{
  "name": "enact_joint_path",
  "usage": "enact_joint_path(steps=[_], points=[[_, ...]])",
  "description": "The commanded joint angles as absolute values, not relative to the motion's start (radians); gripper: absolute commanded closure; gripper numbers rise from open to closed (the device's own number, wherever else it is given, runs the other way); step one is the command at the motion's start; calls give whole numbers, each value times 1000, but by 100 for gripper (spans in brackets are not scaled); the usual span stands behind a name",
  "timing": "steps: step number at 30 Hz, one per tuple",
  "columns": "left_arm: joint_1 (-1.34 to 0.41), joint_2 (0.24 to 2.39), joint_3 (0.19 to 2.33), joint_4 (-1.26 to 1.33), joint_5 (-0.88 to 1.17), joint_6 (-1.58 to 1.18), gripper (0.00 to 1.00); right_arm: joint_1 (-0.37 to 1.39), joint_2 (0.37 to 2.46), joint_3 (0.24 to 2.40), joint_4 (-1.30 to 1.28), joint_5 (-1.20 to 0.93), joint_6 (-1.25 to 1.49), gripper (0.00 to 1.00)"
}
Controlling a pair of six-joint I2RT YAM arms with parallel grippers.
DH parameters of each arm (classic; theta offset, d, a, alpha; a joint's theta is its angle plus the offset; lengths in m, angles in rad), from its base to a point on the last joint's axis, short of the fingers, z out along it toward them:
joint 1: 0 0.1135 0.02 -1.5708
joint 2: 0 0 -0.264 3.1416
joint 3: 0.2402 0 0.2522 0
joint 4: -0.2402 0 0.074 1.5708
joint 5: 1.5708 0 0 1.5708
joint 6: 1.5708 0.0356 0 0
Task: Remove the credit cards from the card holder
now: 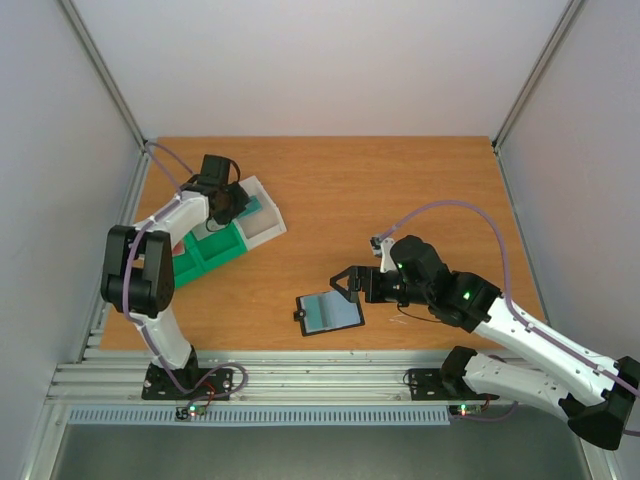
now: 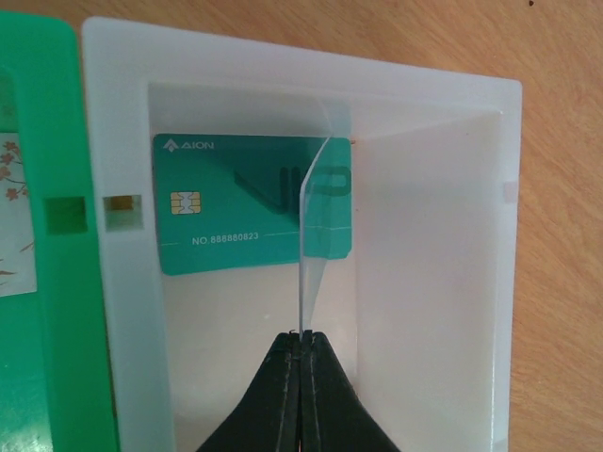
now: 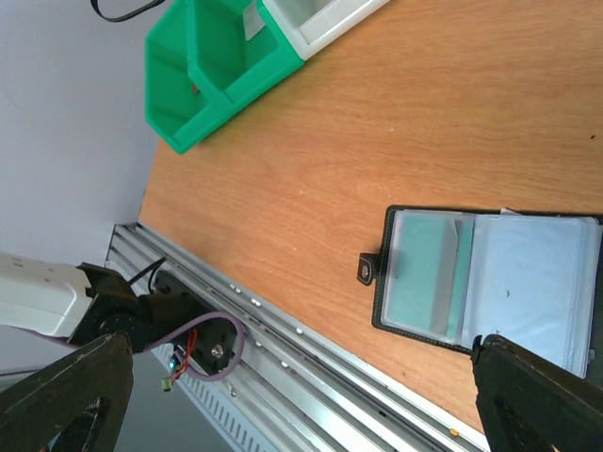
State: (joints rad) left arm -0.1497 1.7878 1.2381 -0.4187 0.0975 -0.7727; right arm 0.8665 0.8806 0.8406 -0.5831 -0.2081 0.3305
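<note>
The left fingers (image 2: 292, 356) are pinching a translucent card (image 2: 316, 221) upright (edge-on) over a teal card (image 2: 226, 202) lying in the tray's white compartment (image 2: 443, 282); the opened card holder (image 1: 330, 312) is lying on the tabletop (image 1: 400, 190), right fingers (image 3: 537, 395) standing wide beside it.

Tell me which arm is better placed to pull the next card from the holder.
Right. The right end effector is open beside the open card holder; the left end effector is shut on a clear card over the white tray.
</note>
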Motion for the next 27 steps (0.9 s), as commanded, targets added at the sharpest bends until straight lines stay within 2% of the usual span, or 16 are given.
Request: enact_joint_path(steps=[1,27], points=[[-146,1821,1274,-395,69,-756,100,864,884,865,-605,-177,316,1],[-146,1831,1302,-440,50,-731,86,863,884,868,-626,-151,316,2]])
